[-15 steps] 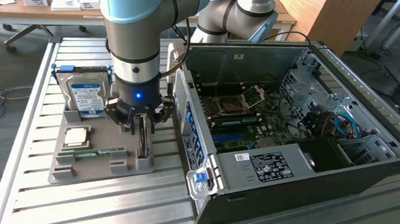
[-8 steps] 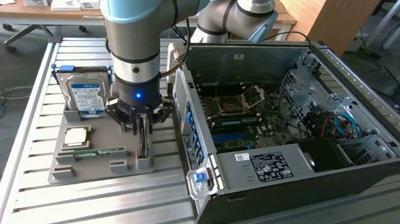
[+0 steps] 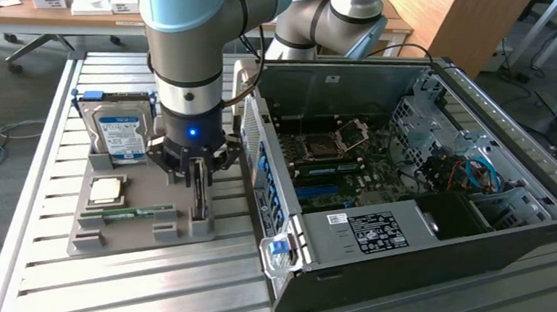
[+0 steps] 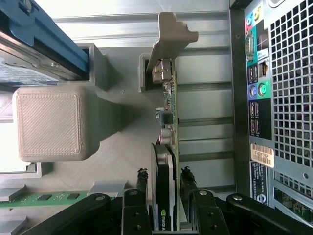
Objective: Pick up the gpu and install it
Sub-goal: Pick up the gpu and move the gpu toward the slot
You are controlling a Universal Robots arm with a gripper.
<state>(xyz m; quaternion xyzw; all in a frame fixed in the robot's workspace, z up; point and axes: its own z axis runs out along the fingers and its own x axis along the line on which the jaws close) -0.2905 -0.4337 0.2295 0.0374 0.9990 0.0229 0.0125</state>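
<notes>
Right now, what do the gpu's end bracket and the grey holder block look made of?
Bracket: thin sheet metal, probably steel, with a matt silvery finish and bent, stamped edges. Holder block: matt grey plastic, probably 3D-printed, going by the fine diagonal lines across its face.

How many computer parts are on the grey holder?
4: hard drive at the far end, CPU in the middle, memory stick near the front, gpu upright on the case side under the gripper. The arm may hide others.
</notes>
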